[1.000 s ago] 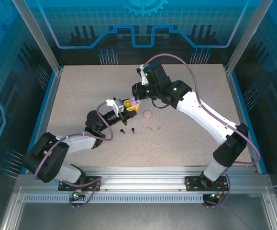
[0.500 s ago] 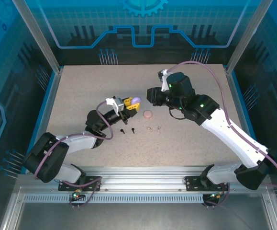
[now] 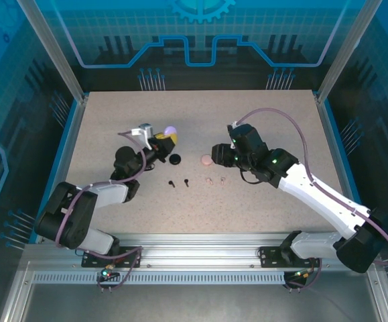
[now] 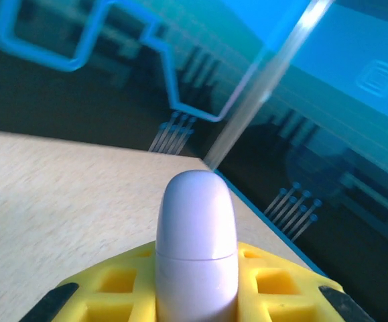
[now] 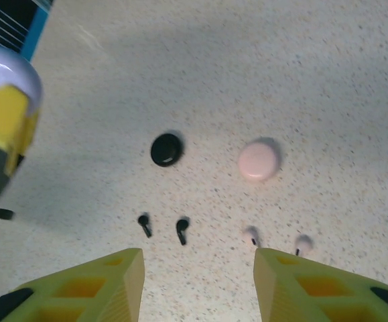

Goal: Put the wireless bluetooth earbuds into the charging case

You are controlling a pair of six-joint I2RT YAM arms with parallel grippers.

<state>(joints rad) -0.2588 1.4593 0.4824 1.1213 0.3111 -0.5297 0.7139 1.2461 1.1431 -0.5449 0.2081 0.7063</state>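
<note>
My left gripper (image 3: 161, 138) (image 4: 196, 285) is shut on a closed purple case (image 3: 171, 130) (image 4: 196, 235), held up off the table at the left. My right gripper (image 3: 215, 155) (image 5: 197, 282) hangs open with nothing between its yellow fingers (image 5: 110, 285), above the table beside the pink case (image 3: 206, 160) (image 5: 259, 161). A black case (image 3: 175, 159) (image 5: 166, 149) lies left of the pink one. Nearer me lie two black earbuds (image 3: 171, 183) (image 5: 144, 224) and two pale pink earbuds (image 3: 210, 180) (image 5: 251, 235). The purple earbuds are out of view.
The speckled table (image 3: 267, 127) is bounded by blue rails and dark and blue walls with metal posts (image 3: 53, 50). In the right wrist view the left gripper with the purple case (image 5: 3, 67) shows at the upper left.
My right arm has pulled away from the left gripper, going right and toward me. The left gripper carried the purple case back and left, uncovering the black case on the table.
</note>
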